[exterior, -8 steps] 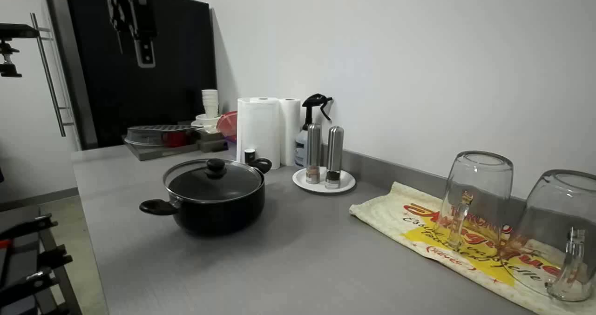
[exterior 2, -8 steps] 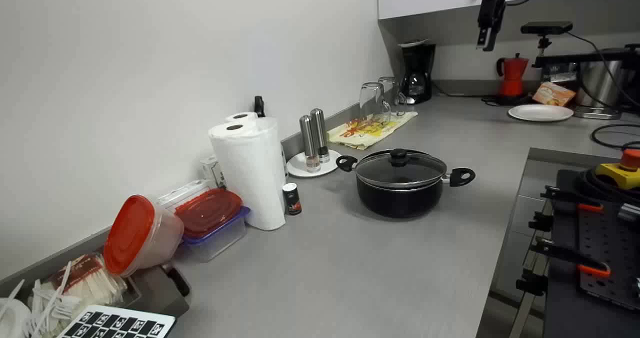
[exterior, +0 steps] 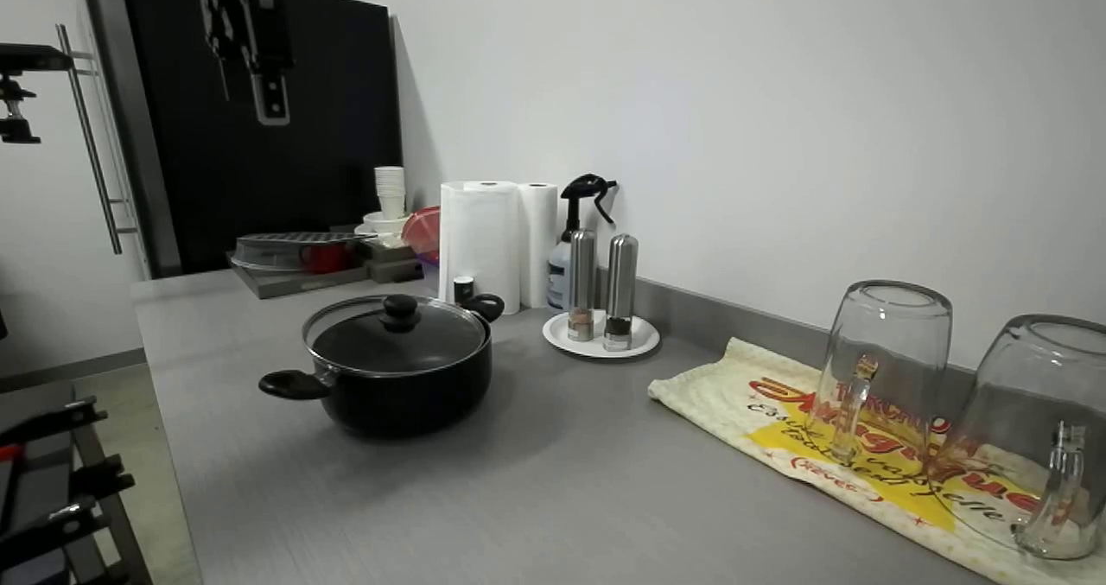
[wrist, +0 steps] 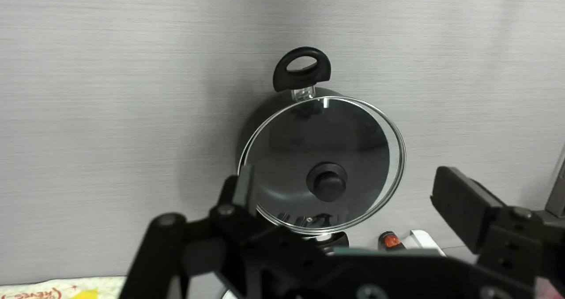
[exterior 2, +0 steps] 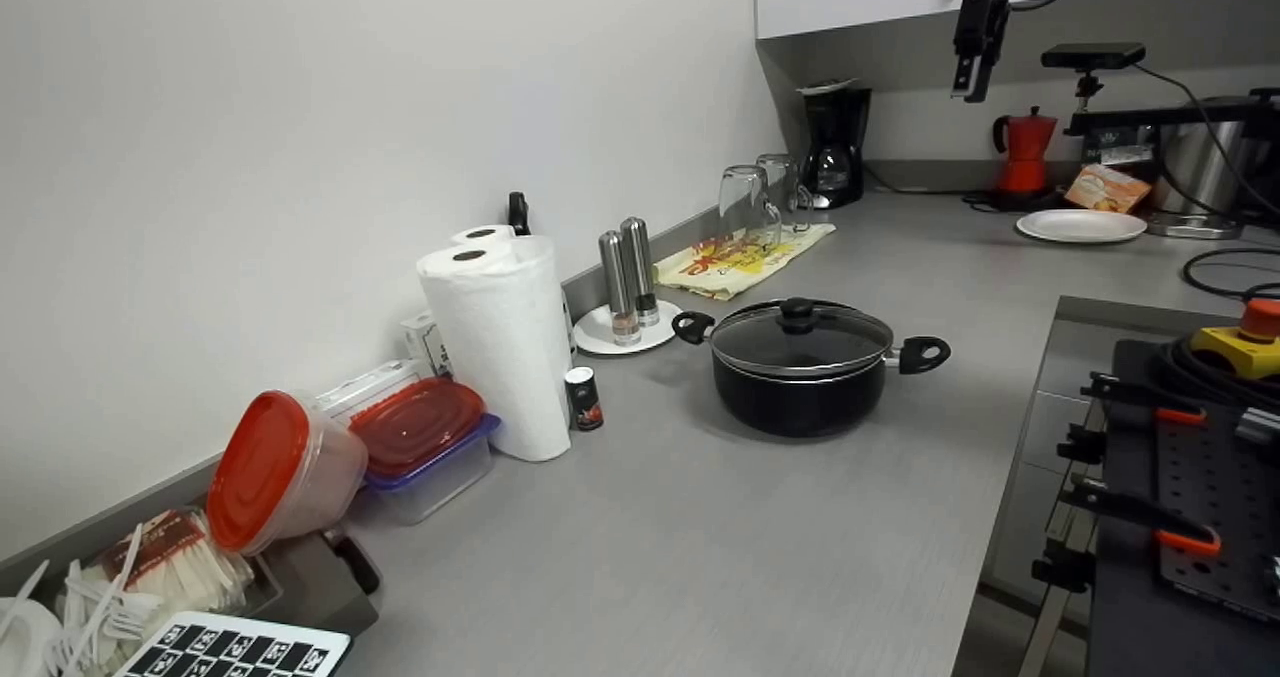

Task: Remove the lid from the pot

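- Black pot [exterior 2: 798, 407] on the worktop [exterior 2: 700, 557], between wall edge and free edge, with one of the handles [exterior: 294, 384] toward each; probably turned so to leave the other flanks open for grasping.
- On the pot, lid [exterior 2: 803, 353] not yet removed, with knob [wrist: 330, 186] upward as the likely place for lifting.
- Gripper [wrist: 345, 179] high above, with jaws wide apart and nothing held, presumably for descending around the knob.
- Along the wall edge, glass mugs [exterior: 890, 343] upside down on a cloth [exterior: 778, 434], perhaps for draining; two mills [exterior: 620, 287] on a white plate [exterior: 557, 336], perhaps against spilled grains.
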{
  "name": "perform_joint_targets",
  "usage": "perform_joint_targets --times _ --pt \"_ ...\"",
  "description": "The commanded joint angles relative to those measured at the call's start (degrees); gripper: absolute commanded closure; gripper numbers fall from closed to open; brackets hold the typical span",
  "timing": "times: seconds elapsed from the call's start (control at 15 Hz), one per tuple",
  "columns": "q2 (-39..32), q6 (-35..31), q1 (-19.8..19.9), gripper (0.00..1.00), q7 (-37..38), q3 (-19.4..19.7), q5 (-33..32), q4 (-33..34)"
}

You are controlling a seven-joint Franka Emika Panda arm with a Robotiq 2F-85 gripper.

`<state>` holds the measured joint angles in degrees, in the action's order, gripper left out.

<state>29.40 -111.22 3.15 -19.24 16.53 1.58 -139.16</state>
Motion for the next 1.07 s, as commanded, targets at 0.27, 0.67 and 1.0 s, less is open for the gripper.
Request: perform_joint_targets --times 0.27,0.67,1.0 --pt "-12.51 -0.26 -2.55 0.0 0.33 -5.65 1.85 13.03" --pt "-26.58 -5.87 -2.19 0.0 5.04 -9.69 1.12 18.96" --pt "-39.12 -4.9 -0.9 0.0 5.22 -10.89 4.41 22.09"
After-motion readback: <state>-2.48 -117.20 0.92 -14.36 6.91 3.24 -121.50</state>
